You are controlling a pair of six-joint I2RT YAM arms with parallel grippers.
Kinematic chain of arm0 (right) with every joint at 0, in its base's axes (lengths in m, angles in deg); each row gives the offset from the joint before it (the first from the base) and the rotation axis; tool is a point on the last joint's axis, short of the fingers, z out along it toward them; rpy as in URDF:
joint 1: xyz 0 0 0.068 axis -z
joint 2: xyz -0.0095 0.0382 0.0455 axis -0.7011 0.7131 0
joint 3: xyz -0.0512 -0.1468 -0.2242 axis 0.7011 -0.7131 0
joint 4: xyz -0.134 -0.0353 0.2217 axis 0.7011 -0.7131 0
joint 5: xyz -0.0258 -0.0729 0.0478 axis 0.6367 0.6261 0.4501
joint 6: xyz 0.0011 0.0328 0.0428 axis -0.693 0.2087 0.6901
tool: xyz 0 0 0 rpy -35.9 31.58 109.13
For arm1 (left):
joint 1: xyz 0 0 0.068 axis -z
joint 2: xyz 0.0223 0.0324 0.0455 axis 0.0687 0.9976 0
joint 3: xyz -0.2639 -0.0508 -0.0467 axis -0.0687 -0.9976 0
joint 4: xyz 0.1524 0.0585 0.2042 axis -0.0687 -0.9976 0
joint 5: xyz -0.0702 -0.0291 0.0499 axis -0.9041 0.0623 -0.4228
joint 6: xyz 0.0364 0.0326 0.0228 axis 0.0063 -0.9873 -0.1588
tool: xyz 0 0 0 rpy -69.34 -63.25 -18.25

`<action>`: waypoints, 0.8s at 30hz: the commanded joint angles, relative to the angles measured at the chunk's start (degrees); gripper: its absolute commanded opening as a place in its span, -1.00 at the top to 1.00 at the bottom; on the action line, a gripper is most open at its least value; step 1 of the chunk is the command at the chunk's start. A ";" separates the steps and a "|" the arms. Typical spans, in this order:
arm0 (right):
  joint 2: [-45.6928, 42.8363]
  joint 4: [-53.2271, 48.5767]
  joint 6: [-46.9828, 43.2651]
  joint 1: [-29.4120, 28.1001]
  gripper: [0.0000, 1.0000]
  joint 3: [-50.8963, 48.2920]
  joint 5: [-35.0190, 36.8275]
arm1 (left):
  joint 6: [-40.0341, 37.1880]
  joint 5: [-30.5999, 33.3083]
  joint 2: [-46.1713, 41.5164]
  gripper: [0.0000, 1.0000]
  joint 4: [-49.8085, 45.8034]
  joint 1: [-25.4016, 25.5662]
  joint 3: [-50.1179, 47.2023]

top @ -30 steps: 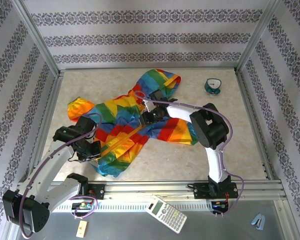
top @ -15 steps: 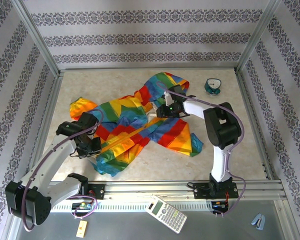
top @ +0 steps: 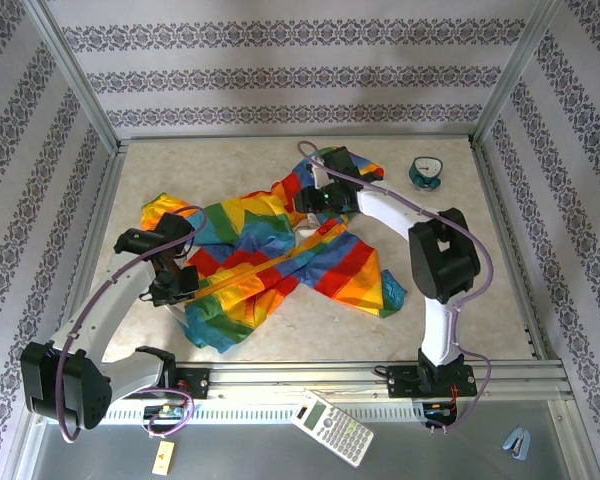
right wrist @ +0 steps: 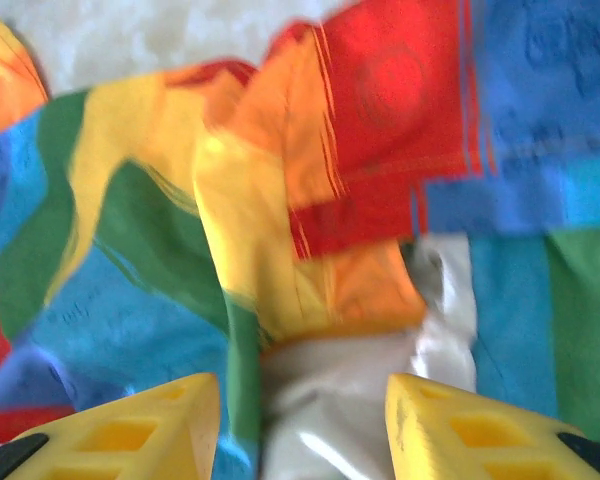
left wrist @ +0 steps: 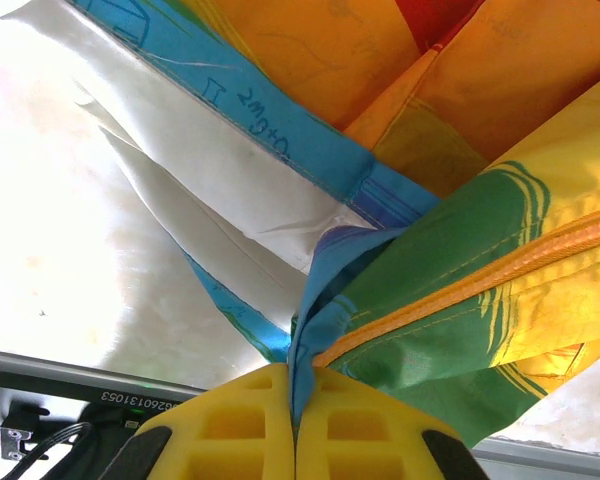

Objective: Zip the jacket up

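Currently, note jacket (top: 260,250) crumpled across middle of table (top: 408,293), hood end toward far wall, with an orange strip running diagonally between the 2 grippers. Note left gripper (left wrist: 295,405) at near-left hem: fingers (left wrist: 230,430) pressed together, pinching blue hem edge beside that strip. Note right gripper (right wrist: 300,400) over far part of jacket: fingers (right wrist: 460,430) spread apart above pale lining, clamping nothing. Note small teal object (top: 426,172) at far right of table, well apart from jacket; whether a container, cannot tell.

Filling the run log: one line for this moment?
left tool: shut on jacket edge | right tool: open over jacket | jacket: lying on table
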 commanded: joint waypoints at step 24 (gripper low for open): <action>16.09 -6.14 -4.55 -2.22 0.97 16.41 1.46 | -3.64 -4.04 0.36 1.00 2.79 -2.96 -1.43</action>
